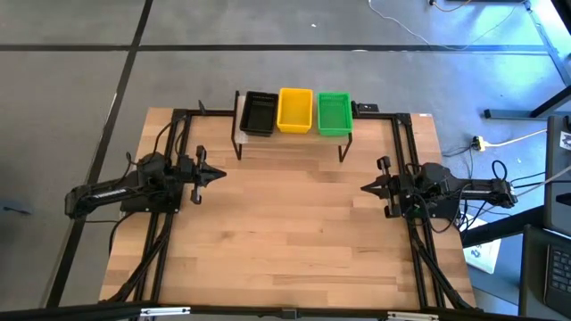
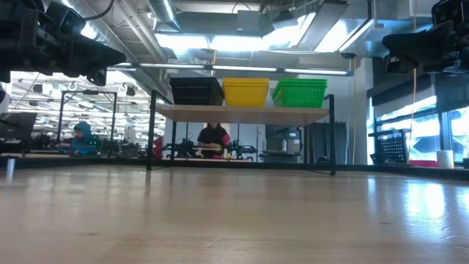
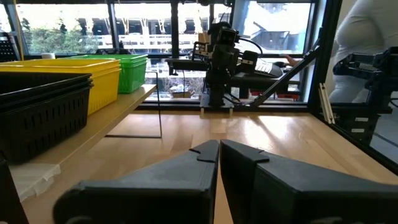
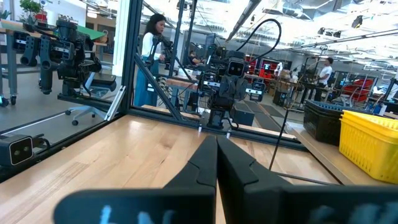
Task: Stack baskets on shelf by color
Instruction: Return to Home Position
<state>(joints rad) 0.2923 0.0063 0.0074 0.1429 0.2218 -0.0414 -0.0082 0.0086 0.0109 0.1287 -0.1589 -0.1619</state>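
Observation:
On the shelf [image 1: 287, 143], at the table's far edge, stand a black stack of baskets [image 1: 259, 113], a yellow stack [image 1: 295, 110] and a green stack [image 1: 335, 113], side by side on its plank top [image 2: 242, 111]. The low view shows them as black [image 2: 196, 91], yellow [image 2: 245, 92] and green [image 2: 300, 92]. My left gripper [image 1: 220, 173] hovers shut over the table's left part, pointing right. My right gripper [image 1: 364, 187] hovers shut over the right part, pointing left. Neither is near the baskets.
Bare wooden tabletop [image 1: 294, 232] spreads between the two arms and toward the near edge. The shelf's thin black legs [image 1: 237, 147] stand on the table below the plank. People [image 4: 151, 56] and workbenches show in the room beyond the table.

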